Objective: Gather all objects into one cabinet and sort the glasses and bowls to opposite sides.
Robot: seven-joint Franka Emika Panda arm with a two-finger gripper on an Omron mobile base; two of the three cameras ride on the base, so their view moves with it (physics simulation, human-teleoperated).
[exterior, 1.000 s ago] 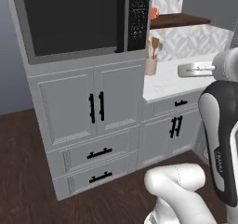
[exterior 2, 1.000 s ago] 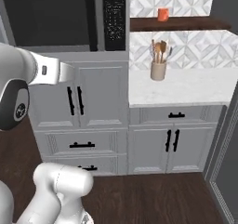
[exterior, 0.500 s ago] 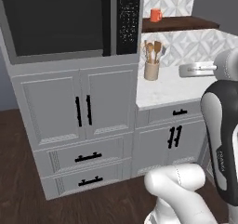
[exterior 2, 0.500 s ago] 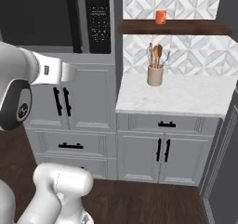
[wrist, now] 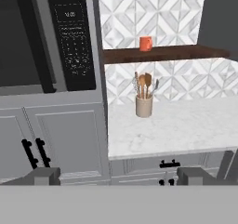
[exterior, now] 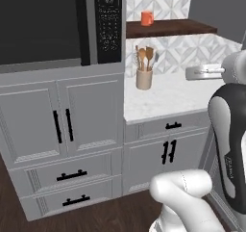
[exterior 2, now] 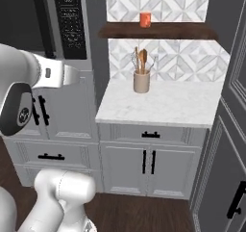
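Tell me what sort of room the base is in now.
A kitchen, rendered: a built-in microwave over grey base cabinets, a marble counter carrying a utensil holder, and an orange mug on a dark wooden shelf.

I have the arm folded up high in front of the base, its white links and dark joints rising at the right of the left base view and at the left of the right base view. The forearm runs level, well above the floor. My hand [wrist: 118, 176] points forward and sits level, with no roll that I can see. In the hand view its two dark fingertips [wrist: 44, 175] stand far apart at the bottom corners, so the jaws are spread wide. Nothing sits between them and they touch nothing. The base views show the wrist link but not the fingers themselves.
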